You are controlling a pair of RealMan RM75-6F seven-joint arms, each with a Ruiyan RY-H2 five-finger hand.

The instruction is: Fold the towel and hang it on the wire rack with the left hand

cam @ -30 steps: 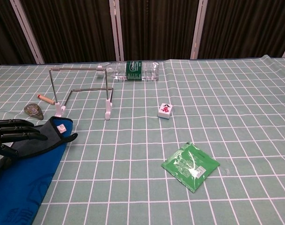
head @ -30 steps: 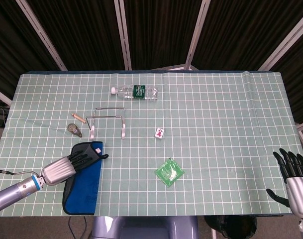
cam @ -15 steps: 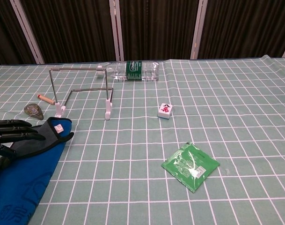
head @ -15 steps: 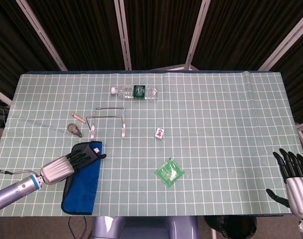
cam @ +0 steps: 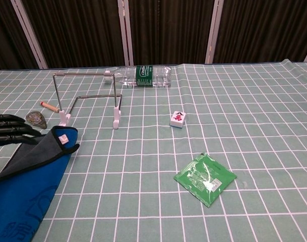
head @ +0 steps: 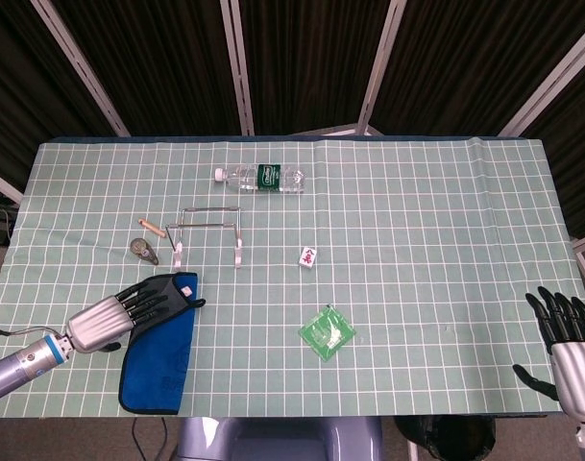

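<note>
Looking down, head view:
Table: one table (head: 417,240) under a pale green cloth with a white grid.
Towel: one blue towel (head: 162,355) at the near left edge, folded lengthwise, its grey underside turned up at the far end.
Left hand: the left hand (head: 129,309) is just above the towel's far left corner, dark fingers straight and slightly spread; it does not grip the cloth.
Right hand: the right hand (head: 569,338) is at the near right corner, off the table, fingers upright and apart, holding nothing.
Wire rack: one wire rack (head: 208,233) stands beyond the towel, apart from it.
Bottle: one clear bottle (head: 260,177) on its side, green label, writing too small to read.

Chest view:
Tile: one white mahjong tile (cam: 178,119) with red and green marks, right of the rack.
Packet: one green packet (cam: 205,179) in clear wrap, near centre.
Small items: one orange-tipped stick (cam: 50,106) and one grey teardrop-shaped object (cam: 36,118), left of the rack.
Towel tag: a small white tag with a red mark at the towel's far corner; unreadable.
</note>
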